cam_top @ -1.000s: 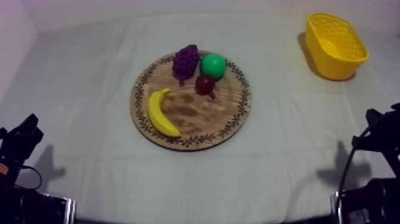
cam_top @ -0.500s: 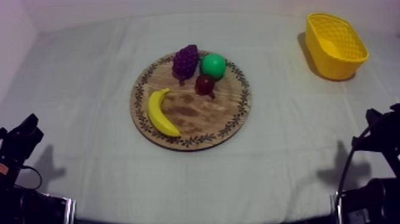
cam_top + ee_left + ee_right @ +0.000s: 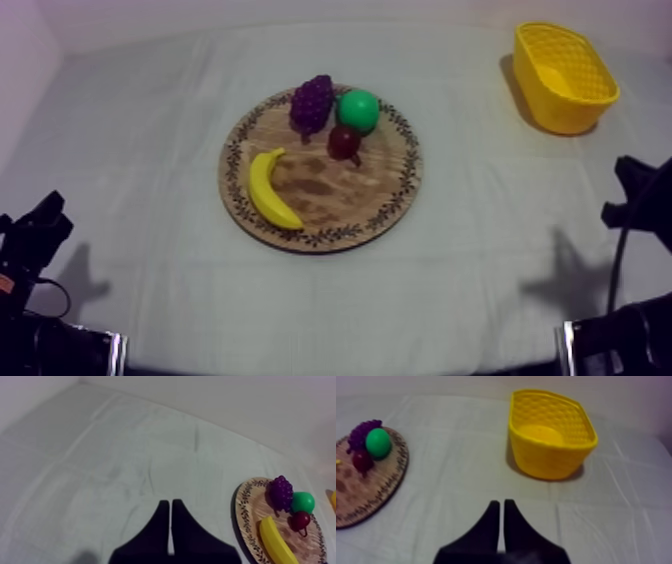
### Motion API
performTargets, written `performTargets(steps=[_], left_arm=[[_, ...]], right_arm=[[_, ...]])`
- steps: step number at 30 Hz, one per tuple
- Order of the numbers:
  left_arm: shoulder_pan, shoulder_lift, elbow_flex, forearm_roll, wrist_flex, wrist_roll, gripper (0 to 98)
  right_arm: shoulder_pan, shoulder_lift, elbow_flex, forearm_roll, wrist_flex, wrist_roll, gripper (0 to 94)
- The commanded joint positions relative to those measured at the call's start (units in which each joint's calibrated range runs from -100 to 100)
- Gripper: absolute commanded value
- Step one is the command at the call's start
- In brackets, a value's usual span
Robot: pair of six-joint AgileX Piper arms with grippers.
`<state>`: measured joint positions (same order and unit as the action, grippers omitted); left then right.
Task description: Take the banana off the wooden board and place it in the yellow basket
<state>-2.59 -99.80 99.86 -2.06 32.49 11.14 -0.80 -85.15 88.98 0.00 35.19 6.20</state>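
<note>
The left end effector (image 3: 167, 504) has its two black fingers pressed together into a narrow wedge, gripping nothing, above the bare cloth of the grey-white tabletop (image 3: 150, 130). Ahead of it and off to its right, well apart from it, lies the round wooden board with a patterned rim (image 3: 345, 200). The curved yellow toy banana (image 3: 270, 190) lies flat on the side of the board nearest this end effector, untouched. Beyond the banana, on the board's far part, a purple bunch of toy grapes (image 3: 311, 102), a green round toy fruit (image 3: 358, 110) and a small red fruit (image 3: 345, 142) sit close together. The right end effector (image 3: 501, 504) is likewise pressed together on nothing. The yellow plastic basket (image 3: 551, 463) with lattice walls stands upright ahead of it, slightly to its right. The board is ahead to its left, well apart from the basket.
</note>
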Motion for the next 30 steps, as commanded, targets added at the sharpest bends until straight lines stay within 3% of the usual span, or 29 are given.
performTargets(steps=[1, 13, 22, 30], left_arm=[[0.0, 0.0, 0.0, -0.01, 0.0, 0.0, 0.1], [0.0, 0.0, 0.0, -0.01, 0.0, 0.0, 0.1], [0.0, 0.0, 0.0, -0.01, 0.0, 0.0, 0.1], [0.0, 0.0, 0.0, -0.01, 0.0, 0.0, 0.1]], right_arm=[[-3.0, 8.9, -9.7, 0.2, 0.9, -1.9, 2.0], [-19.1, 37.3, -38.6, 8.7, 6.8, -15.9, 3.4], [-30.9, 50.7, -52.3, 11.5, 14.2, -21.6, 5.0], [-37.4, 61.2, -62.1, 11.9, 15.5, -23.9, 5.6]])
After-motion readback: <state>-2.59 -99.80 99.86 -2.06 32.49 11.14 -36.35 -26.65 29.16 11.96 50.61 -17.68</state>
